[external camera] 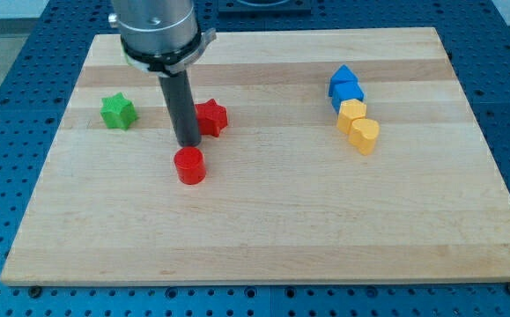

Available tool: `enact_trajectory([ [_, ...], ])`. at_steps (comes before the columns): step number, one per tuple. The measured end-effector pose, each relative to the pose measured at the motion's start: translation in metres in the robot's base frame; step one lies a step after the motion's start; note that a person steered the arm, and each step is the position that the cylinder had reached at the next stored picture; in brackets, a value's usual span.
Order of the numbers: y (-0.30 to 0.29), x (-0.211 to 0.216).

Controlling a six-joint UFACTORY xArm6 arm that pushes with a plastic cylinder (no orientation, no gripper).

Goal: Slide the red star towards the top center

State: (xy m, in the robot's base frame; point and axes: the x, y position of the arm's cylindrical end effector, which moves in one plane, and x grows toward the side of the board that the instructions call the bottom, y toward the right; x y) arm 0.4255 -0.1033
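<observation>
Camera view: my tip (188, 143) is a plain rod end — there are no jaws to open or close, so it holds nothing. It stands on the wooden board (263, 220), in the left half. The red star (210, 117) lies just beside the tip, to the view's right and a little toward the top. The red cylinder (189, 165) sits just below the tip. The top center is up and to the right of the star — I judge the tip already sits on nearly the correct side for pushing.
</observation>
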Motion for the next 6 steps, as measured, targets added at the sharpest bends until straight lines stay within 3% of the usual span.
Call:
enact_trajectory([
  [3,0.054,-0.057],
  [6,0.067,-0.128],
])
